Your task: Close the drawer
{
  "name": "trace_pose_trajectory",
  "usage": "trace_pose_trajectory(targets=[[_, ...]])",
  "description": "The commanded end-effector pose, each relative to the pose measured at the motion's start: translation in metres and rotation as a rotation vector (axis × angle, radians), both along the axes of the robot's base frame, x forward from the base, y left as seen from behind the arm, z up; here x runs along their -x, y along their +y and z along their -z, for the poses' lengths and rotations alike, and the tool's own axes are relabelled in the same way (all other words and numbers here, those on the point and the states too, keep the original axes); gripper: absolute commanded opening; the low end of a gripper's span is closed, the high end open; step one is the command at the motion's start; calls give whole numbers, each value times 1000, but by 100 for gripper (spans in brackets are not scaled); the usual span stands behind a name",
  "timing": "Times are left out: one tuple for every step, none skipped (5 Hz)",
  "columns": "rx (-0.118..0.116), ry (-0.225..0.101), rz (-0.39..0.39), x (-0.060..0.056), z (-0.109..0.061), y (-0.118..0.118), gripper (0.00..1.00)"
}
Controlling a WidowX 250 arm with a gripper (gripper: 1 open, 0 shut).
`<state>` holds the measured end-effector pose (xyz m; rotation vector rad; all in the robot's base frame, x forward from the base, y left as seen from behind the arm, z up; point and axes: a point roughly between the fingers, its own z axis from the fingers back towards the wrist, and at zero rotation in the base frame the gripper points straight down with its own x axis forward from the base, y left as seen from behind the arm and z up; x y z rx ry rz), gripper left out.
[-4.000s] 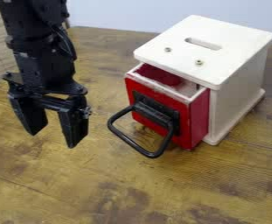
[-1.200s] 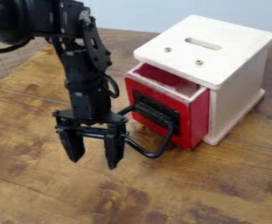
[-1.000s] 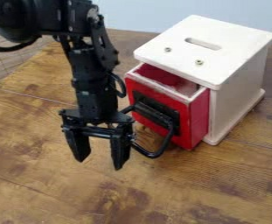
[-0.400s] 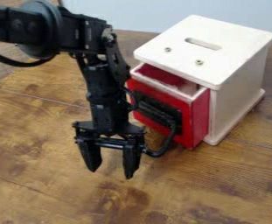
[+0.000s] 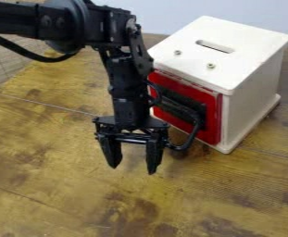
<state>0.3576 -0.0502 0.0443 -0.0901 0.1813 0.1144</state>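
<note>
The red drawer (image 5: 181,104) sits nearly flush in the near-left face of the cream box (image 5: 239,74) on the wooden table (image 5: 47,185), its black loop handle (image 5: 187,137) just right of the downward-pointing gripper (image 5: 132,159), whose fingers are spread and empty.

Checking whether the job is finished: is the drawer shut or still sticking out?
Nearly shut. The drawer front sits almost flush with the box, no open gap on top, though a slight protrusion cannot be ruled out.
</note>
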Motion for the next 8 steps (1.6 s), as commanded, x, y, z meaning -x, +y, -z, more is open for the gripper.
trace_pose_trajectory(targets=[[15,-91,-4,-13,-24,-8,100],[15,-95,-10,-12,-26,-4,100],[16,-99,24,-16,-25,-3,100],[18,-102,56,-20,-23,-2,100],[19,-102,97,-19,-30,-5,100],[17,-105,97,-14,-34,-4,100],[16,-106,98,-10,-37,-3,100],[16,-107,132,-9,-39,-7,100]])
